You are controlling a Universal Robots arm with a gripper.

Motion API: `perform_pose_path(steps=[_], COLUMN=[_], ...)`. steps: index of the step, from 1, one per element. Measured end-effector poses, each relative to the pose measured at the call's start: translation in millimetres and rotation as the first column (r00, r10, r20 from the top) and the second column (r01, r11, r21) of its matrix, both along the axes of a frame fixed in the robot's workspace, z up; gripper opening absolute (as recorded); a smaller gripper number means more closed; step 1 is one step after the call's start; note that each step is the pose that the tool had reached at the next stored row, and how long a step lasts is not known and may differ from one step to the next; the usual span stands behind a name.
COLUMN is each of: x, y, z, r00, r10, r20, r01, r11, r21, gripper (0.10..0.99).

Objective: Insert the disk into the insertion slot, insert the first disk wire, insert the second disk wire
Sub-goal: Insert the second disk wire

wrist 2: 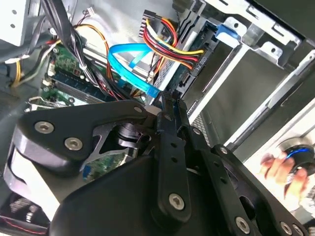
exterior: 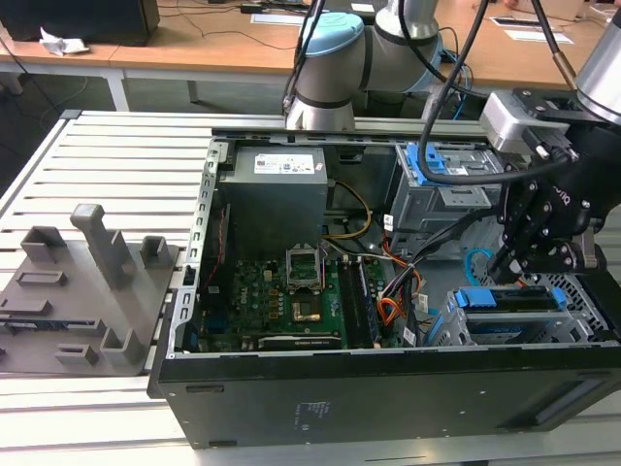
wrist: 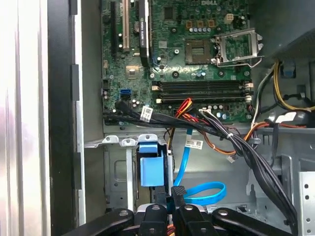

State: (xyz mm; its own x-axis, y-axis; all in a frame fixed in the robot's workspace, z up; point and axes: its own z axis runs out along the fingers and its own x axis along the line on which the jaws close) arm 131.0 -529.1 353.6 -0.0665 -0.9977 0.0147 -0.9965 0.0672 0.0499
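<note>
The disk (exterior: 511,300), silver with a bright blue bracket, lies in the insertion slot (exterior: 585,318), the perforated cage at the case's near right corner in the exterior view. A red, yellow and black wire bundle (wrist 2: 170,45) reaches the disk's back edge. My gripper (exterior: 503,262) hangs just behind the disk. In both wrist views its fingers stand pressed together (wrist 2: 170,102) (wrist: 173,195) on the dark plug of the second disk wire (wrist 2: 129,58), a flat light-blue cable looping beside the disk's rear (wrist: 204,190) (exterior: 473,260). The plug itself is mostly hidden.
The motherboard (exterior: 281,291) and power supply (exterior: 272,194) fill the case's left and middle. A taller grey cage with a blue latch (exterior: 446,180) stands behind. Black cable bundles (wrist: 236,142) cross near the gripper. A grey fixture block (exterior: 87,282) sits outside. A hand (wrist 2: 278,167) shows beyond the case.
</note>
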Motion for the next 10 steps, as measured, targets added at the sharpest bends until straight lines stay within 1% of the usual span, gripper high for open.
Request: perform_pose_path(steps=[2, 4, 5, 10], x=[0.0, 0.0, 0.0, 0.4], y=[0.0, 0.0, 0.0, 0.0], z=[0.0, -0.2, -0.2, -0.3], r00=[0.9993, 0.9969, 0.9963, 0.9961], r10=[-0.037, -0.079, -0.086, -0.088], r20=[0.0000, 0.0000, 0.0000, -0.0001], r01=[0.037, 0.079, 0.086, 0.088], r11=[0.9993, 0.9969, 0.9963, 0.9961], r21=[0.000, 0.000, 0.000, 0.000], gripper=[0.165, 0.165, 0.165, 0.165])
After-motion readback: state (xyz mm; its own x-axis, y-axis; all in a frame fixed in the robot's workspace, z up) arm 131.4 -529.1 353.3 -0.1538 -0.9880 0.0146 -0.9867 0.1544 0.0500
